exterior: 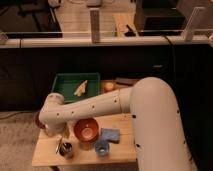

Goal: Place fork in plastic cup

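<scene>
1. Gripper low at the table's left end, fingers hidden; state: cannot tell
2. Fork just below gripper, beside a dark cup; contact unclear

We see warm overhead light on the pale arm and wooden surface, a dim background, and shadow under the arm around the gripper at the surface's left end.
</scene>
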`<state>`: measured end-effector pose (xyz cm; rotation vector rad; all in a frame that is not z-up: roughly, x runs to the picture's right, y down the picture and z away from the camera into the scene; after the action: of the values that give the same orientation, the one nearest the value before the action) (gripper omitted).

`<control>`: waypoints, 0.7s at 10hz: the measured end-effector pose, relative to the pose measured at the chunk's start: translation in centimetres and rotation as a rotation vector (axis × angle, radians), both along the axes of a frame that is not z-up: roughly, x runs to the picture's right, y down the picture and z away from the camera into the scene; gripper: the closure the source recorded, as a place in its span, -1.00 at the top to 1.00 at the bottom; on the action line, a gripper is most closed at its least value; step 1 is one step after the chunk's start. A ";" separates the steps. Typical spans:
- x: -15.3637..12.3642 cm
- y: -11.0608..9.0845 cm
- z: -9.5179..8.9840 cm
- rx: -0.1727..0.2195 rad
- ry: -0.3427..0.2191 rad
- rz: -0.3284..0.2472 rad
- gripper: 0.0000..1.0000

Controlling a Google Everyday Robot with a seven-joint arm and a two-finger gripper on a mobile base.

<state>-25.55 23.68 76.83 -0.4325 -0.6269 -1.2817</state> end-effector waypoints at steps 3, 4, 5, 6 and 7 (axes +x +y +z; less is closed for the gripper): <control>0.4 1.2 1.0 -0.028 0.006 0.003 0.28; 0.4 1.4 1.4 -0.038 0.009 0.000 0.28; 0.4 1.5 1.5 -0.041 0.010 0.000 0.28; 0.2 2.4 3.2 -0.080 0.033 -0.026 0.28; 0.2 2.5 3.8 -0.097 0.043 -0.030 0.28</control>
<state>-25.34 26.13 80.65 -0.5501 -0.6497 -1.2709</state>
